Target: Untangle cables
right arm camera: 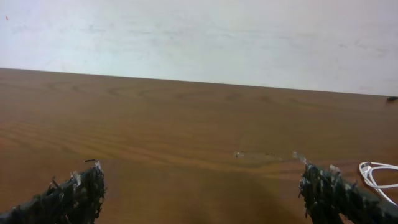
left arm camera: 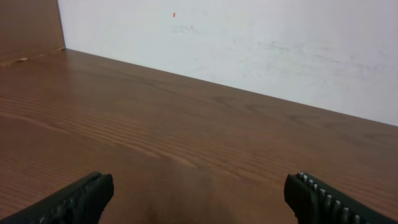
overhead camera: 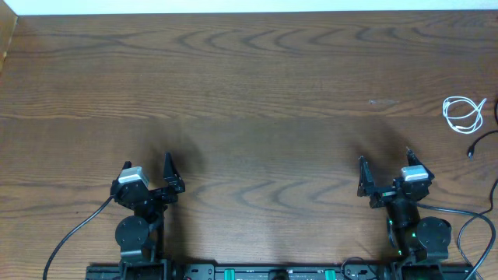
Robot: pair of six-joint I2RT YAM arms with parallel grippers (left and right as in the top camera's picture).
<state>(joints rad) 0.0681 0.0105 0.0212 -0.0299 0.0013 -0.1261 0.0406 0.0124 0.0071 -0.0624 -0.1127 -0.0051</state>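
The white cable lies in small loops at the table's far right edge; part of it shows at the right edge of the right wrist view. A thin black cable with a small plug end runs off the right edge just below it. My left gripper is open and empty near the front left, with bare wood between its fingers. My right gripper is open and empty near the front right, well left of and nearer than the cables, and shows in its own view.
The brown wooden table ends at a white wall at the back. Thicker black arm cables trail off both arm bases at the front. A faint pale scuff marks the wood right of centre.
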